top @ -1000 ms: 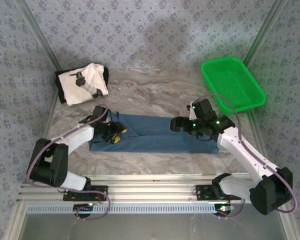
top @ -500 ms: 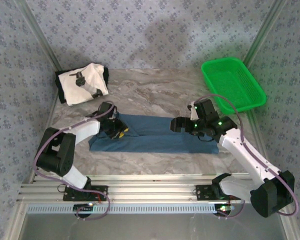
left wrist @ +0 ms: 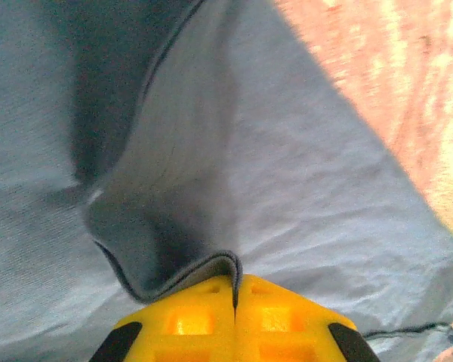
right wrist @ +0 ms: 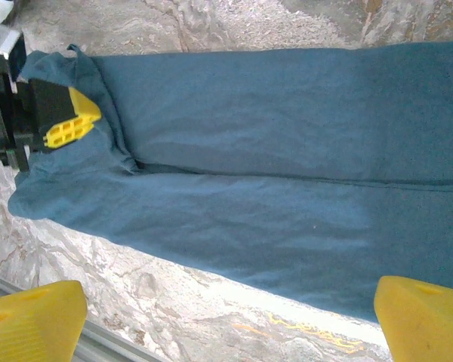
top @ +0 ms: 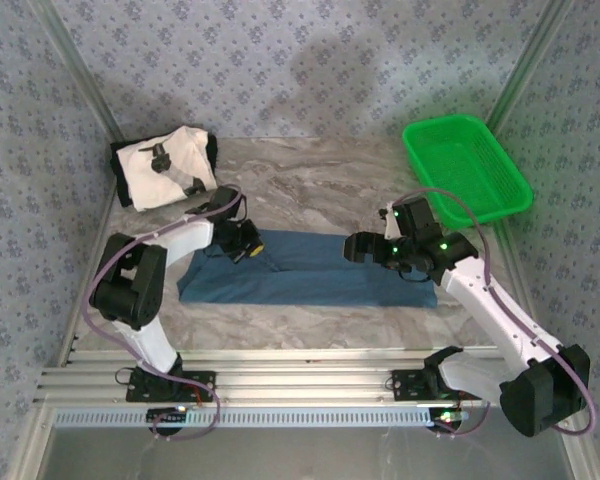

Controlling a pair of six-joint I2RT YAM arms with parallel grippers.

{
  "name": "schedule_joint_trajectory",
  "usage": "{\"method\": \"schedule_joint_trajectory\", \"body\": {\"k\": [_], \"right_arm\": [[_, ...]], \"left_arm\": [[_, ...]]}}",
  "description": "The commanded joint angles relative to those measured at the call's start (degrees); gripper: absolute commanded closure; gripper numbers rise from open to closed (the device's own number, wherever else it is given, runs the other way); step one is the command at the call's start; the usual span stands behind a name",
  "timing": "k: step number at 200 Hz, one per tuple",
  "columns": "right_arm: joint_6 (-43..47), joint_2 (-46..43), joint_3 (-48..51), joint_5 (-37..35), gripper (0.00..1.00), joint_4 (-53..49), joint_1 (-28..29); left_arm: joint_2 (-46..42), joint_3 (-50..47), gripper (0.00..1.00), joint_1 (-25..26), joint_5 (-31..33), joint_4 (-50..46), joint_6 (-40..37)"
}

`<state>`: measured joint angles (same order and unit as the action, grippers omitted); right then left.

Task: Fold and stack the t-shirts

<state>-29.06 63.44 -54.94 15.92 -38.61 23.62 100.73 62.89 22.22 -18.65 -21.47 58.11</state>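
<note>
Fabric at the left end of the teal shirt (top: 310,272) is clamped in my left tool (left wrist: 234,290), presumably to lift for a fold. My right tool (top: 359,247) hovers wide open over its right half, and the white shirt (top: 166,166) waits at the worktop's (top: 310,180) far-left corner.

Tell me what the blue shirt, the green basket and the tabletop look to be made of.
The blue shirt is soft matte cloth, probably knit: it creases and folds, with a stitched hem. The basket looks like moulded plastic: bright green, rigid rim, mesh floor. The tabletop is smooth with grey marble veining; stone or printed laminate, I cannot tell.
</note>
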Motion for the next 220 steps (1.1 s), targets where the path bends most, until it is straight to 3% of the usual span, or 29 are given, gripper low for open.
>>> {"method": "schedule_joint_trajectory", "body": {"k": [1, 46, 57, 76, 102, 129, 162, 198, 220], "right_arm": [[0.49, -1.13, 0.57, 0.60, 0.00, -1.28, -0.56], [-0.20, -0.86, 2.27, 0.48, 0.00, -0.41, -1.05], [-0.42, -0.62, 2.71, 0.48, 0.00, -0.15, -1.15], [-0.81, -0.25, 3.34, 0.25, 0.00, -0.22, -1.22], [-1.22, 0.65, 3.83, -1.33, 0.00, -1.31, -1.21], [-2.30, 3.39, 3.17, -4.99, 0.00, -7.18, -1.90], [-3.88, 5.21, 4.67, -8.27, 0.00, -9.85, -4.56], [-2.69, 5.51, 7.67, -3.85, 0.00, -8.54, -12.30], [0.84, 9.06, 7.21, -1.94, 0.00, -6.95, -13.89]], "left_arm": [[3.03, 6.49, 1.00, 1.16, -0.61, -3.05, -3.79], [10.73, 15.84, 0.99, 3.15, -1.53, -5.71, -7.46], [11.97, 16.83, 0.89, 3.31, -1.37, -5.70, -7.74], [12.56, 17.37, 0.59, 3.49, -3.01, -3.57, -7.11], [10.10, 19.40, 0.45, 4.77, -4.81, -4.43, -9.02], [1.78, 17.04, 0.37, 4.30, -3.39, -5.28, -10.00], [-11.04, 7.52, 0.32, -0.72, 0.20, -9.73, -10.26], [-22.49, -6.25, 0.30, -7.73, 2.53, -14.28, -10.14], [-25.05, -12.20, 0.32, -9.64, 2.67, -12.59, -9.44]]}}
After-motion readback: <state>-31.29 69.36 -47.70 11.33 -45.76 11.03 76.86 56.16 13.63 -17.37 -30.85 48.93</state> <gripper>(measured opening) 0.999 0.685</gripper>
